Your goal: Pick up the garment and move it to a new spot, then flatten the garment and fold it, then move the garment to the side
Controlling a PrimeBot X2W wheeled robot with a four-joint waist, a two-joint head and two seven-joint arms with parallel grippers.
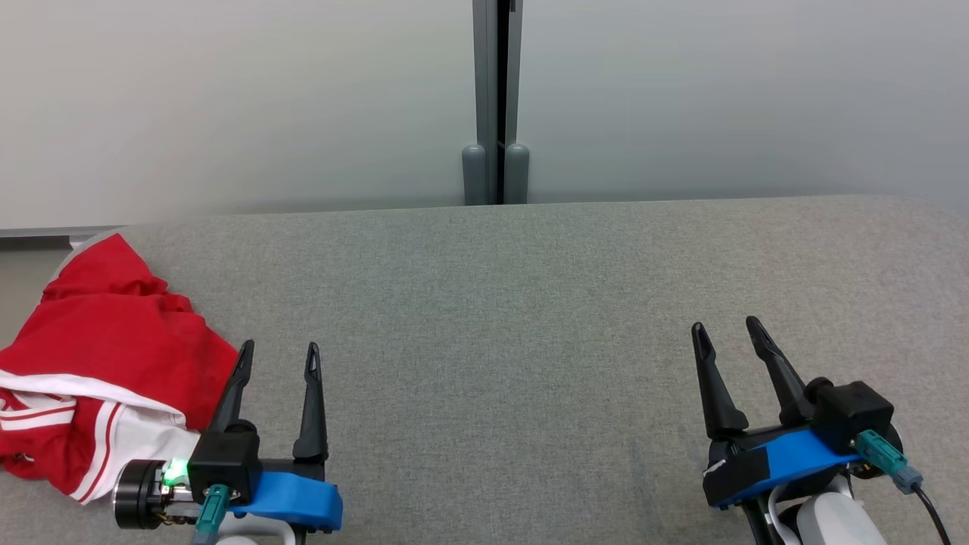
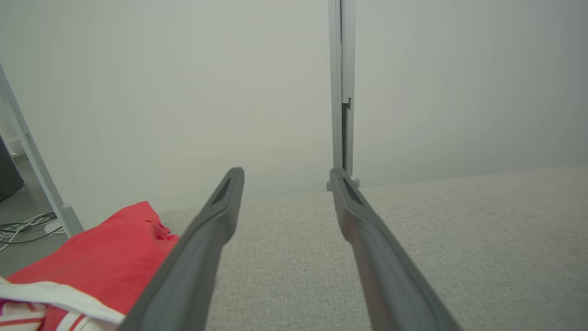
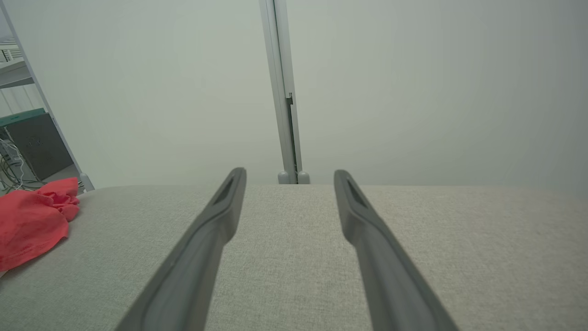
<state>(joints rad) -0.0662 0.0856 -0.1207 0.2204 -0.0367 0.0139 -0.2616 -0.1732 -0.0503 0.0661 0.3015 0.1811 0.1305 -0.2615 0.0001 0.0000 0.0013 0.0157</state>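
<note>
A red garment with white trim and stripes lies crumpled at the left edge of the grey fabric-covered table. My left gripper stands open just to the garment's right, its left finger close beside the cloth, nothing between the fingers. In the left wrist view the garment sits left of the open left gripper. My right gripper is open at the lower right, far from the garment. The right wrist view has the garment at the far left, away from the right gripper.
A pale partition wall with a grey vertical post rises behind the table's far edge. The table's left edge runs under the garment. Cables lie on the floor beyond that edge, beside a slanted metal frame leg.
</note>
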